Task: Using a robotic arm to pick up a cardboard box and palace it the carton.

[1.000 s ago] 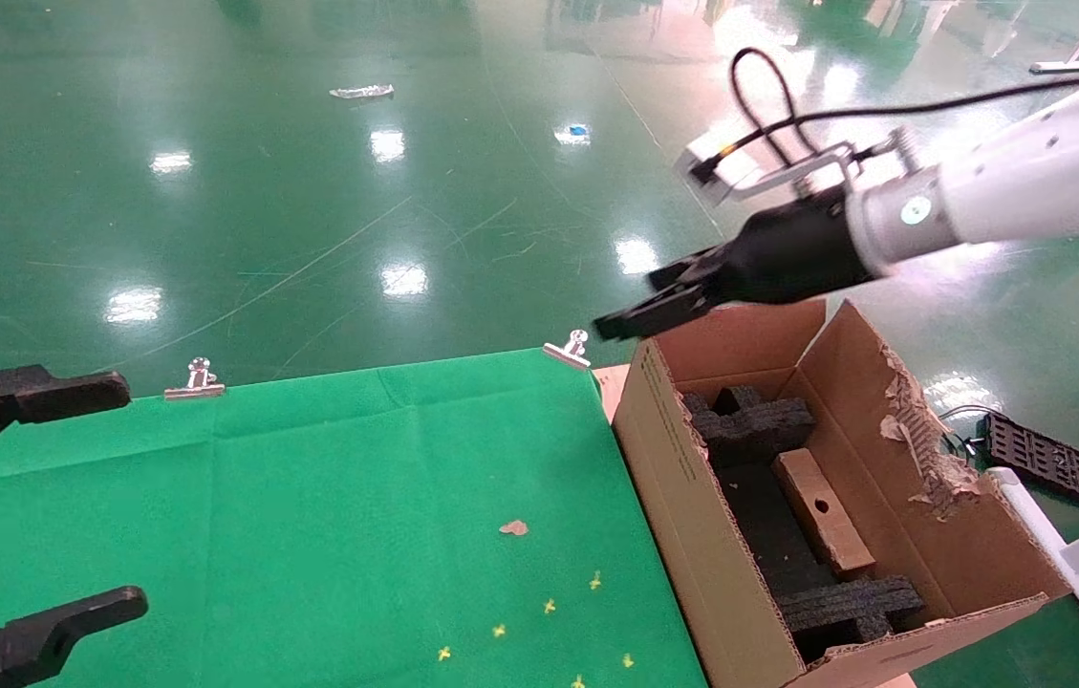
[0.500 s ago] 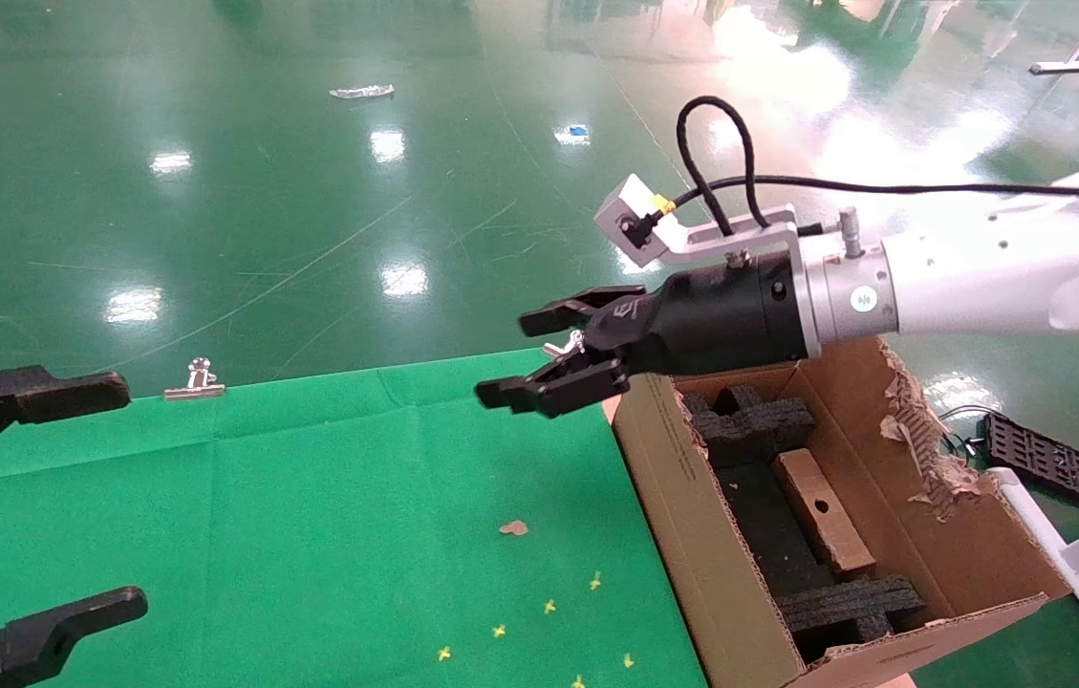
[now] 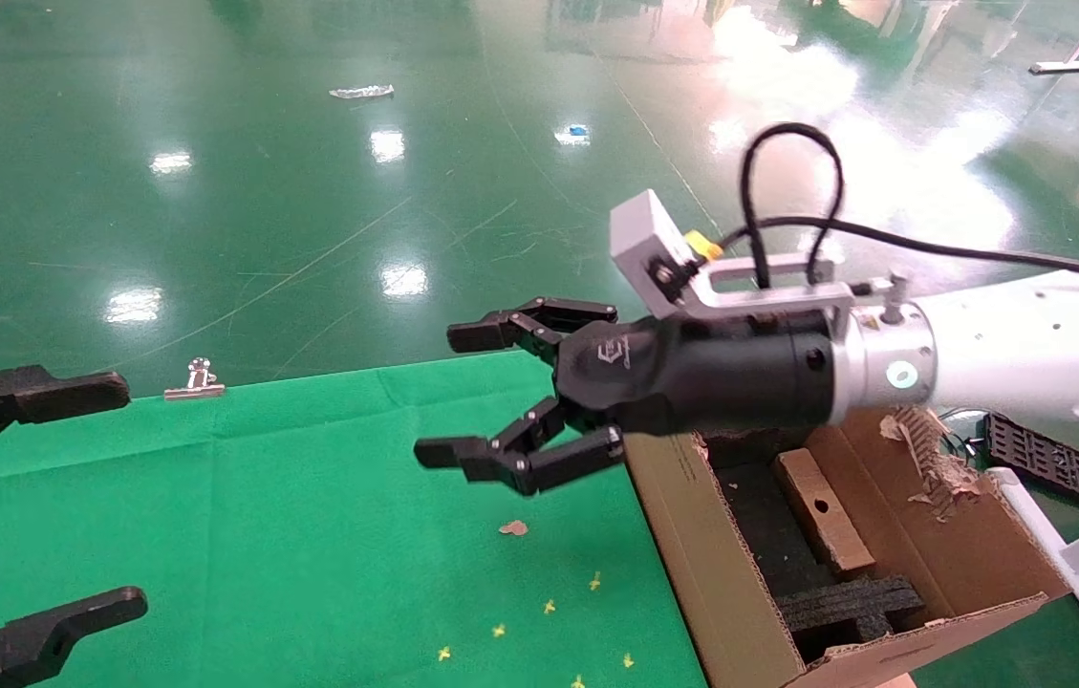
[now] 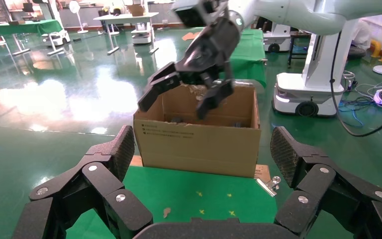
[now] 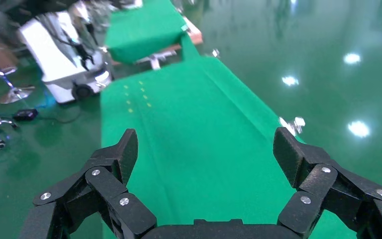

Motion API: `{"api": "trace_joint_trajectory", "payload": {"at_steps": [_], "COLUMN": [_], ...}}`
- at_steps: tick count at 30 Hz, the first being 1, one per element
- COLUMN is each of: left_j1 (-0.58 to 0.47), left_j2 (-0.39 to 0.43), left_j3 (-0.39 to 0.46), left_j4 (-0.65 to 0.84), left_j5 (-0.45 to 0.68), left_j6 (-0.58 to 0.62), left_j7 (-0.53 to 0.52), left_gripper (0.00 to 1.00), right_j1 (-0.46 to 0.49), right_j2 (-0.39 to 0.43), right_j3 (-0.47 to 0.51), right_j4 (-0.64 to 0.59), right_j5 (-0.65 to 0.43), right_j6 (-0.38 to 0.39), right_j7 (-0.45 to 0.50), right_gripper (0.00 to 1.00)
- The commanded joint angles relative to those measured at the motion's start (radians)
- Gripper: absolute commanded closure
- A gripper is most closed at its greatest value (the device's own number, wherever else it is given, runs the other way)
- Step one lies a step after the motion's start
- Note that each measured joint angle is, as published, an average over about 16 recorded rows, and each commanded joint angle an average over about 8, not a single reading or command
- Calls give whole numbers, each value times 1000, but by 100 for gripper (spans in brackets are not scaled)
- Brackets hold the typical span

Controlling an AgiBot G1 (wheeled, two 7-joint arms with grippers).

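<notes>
The small cardboard box [image 3: 821, 511] lies inside the large carton [image 3: 692, 564], between black foam inserts [image 3: 845, 607]; its round hole faces up. My right gripper [image 3: 458, 392], on the white arm, is open and empty; it hangs above the green cloth [image 3: 310, 516], just left of the carton's near wall. It also shows in the left wrist view [image 4: 181, 97], in front of the carton [image 4: 199, 142]. My left gripper [image 3: 52, 497] is open and empty at the table's left edge.
Metal clips [image 3: 198, 379] hold the cloth at its far edge. A scrap of cardboard [image 3: 513, 527] and small yellow marks [image 3: 549, 606] lie on the cloth. The carton's right flap [image 3: 926, 444] is torn. A black tray [image 3: 1050, 461] lies on the floor at the right.
My right gripper has moved from above the carton's far corner leftward and nearer, out over the cloth, and its jaws have stayed wide open. The small box stays in the carton. The left gripper has not moved.
</notes>
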Motion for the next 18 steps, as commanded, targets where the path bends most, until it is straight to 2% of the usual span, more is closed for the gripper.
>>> {"api": "trace_joint_trajectory", "payload": {"at_steps": [1,13,18], "left_j1": [0,0,0], "left_j2": [0,0,0], "left_j3": [0,1,1], "left_j4": [0,0,0], "left_j5": [0,0,-1], "left_j6": [0,0,-1], "left_j7": [0,0,0], "left_gripper": [0,0,0], "right_j1": [-41,-269,-314], "right_j2": [8,56,64], "right_j3": [47,307,358], "right_j4": [37,241,279], "right_j5": [17,113,132], "right_j6": [-7,-45,-52], "right_j7": [-17,-109,-123], "right_gripper": [0,0,0]}}
